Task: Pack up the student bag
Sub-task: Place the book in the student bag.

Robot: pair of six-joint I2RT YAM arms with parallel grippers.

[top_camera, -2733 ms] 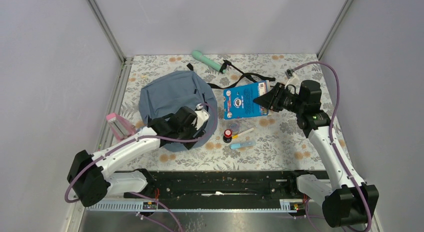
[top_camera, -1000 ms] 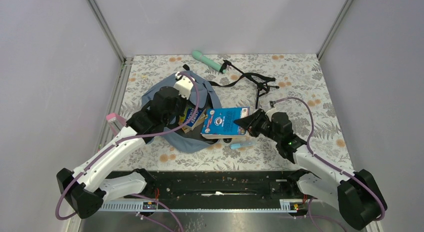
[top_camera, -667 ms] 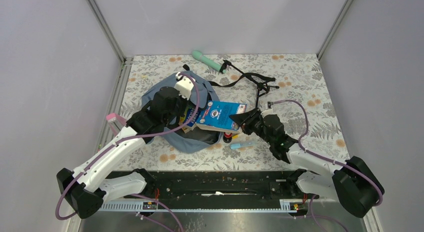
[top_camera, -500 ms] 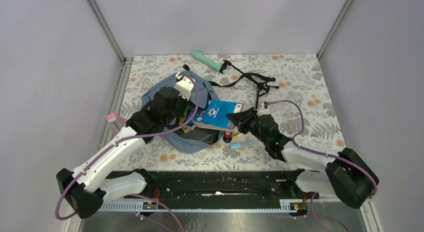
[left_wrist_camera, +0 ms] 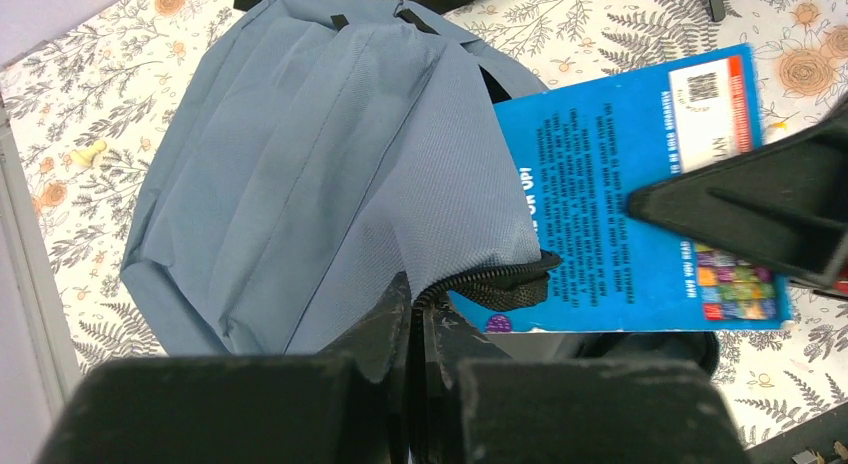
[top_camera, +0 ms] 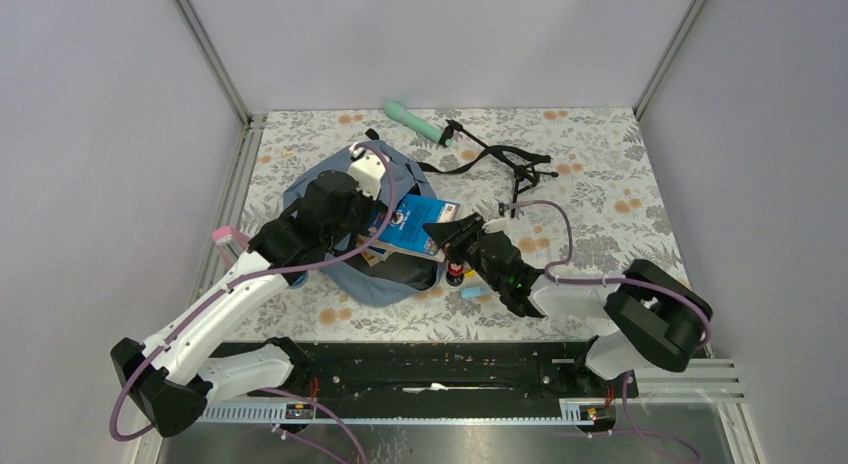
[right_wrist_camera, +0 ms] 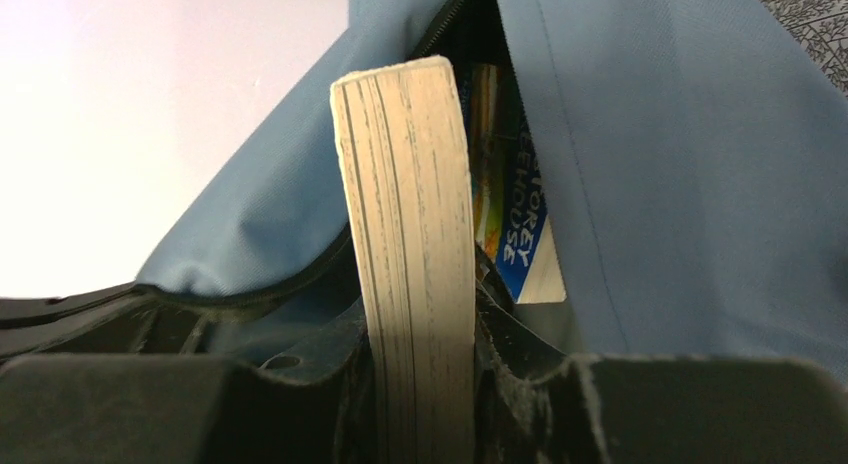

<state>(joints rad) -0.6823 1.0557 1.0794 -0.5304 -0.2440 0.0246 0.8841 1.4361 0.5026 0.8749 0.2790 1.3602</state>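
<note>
The left fingers (left_wrist_camera: pixel 385 316) are closed on the zipper edge of the student bag (left_wrist_camera: pixel 300 154), holding its opening up. The bag lies on the floral counter (top_camera: pixel 620 154), left of centre. The right fingers (left_wrist_camera: pixel 760 202) clamp a blue book (left_wrist_camera: pixel 640 184). The book's leading end is in the bag opening, beside a second book (right_wrist_camera: pixel 512 234).

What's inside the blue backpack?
Through the open zipper of the student bag, a second book with a blue-and-white spine shows inside. The blue book pokes partly in beside it. Fabric hides anything deeper.
</note>
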